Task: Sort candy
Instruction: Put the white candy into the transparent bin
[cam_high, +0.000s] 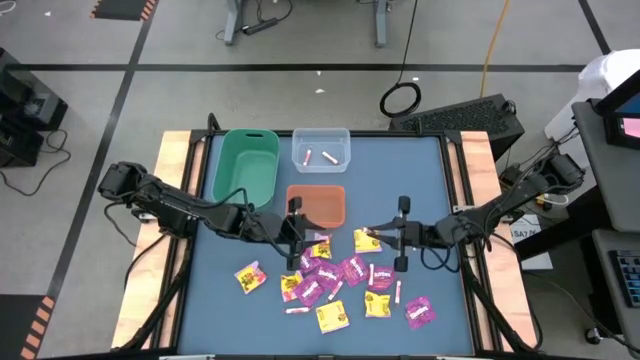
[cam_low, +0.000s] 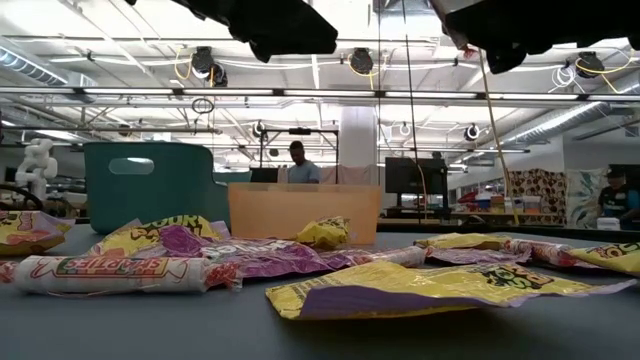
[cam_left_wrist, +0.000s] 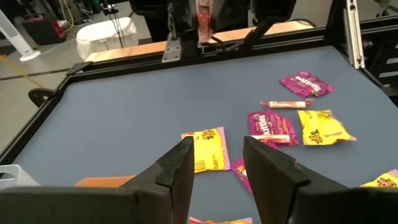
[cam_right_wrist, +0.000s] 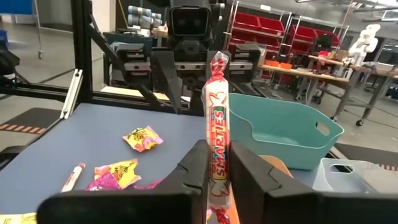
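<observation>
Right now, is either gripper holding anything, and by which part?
The right gripper holds a pale Smarties stick upright, clamped on its lower part, the top standing free above the fingers. The left gripper is open over the table, holding nothing.

Three bins: one green (cam_high: 246, 165), one clear (cam_high: 321, 148), one orange (cam_high: 316, 205); two sticks (cam_high: 318, 156) in the clear one.

teal bin (cam_high: 246, 166), orange bin (cam_high: 317, 204), yellow and magenta candy (cam_high: 340, 285)

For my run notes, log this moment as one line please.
right gripper: shut on pale pink-white Smarties stick, lifted | left gripper: open, empty | clear plastic bin: holds two sticks
</observation>
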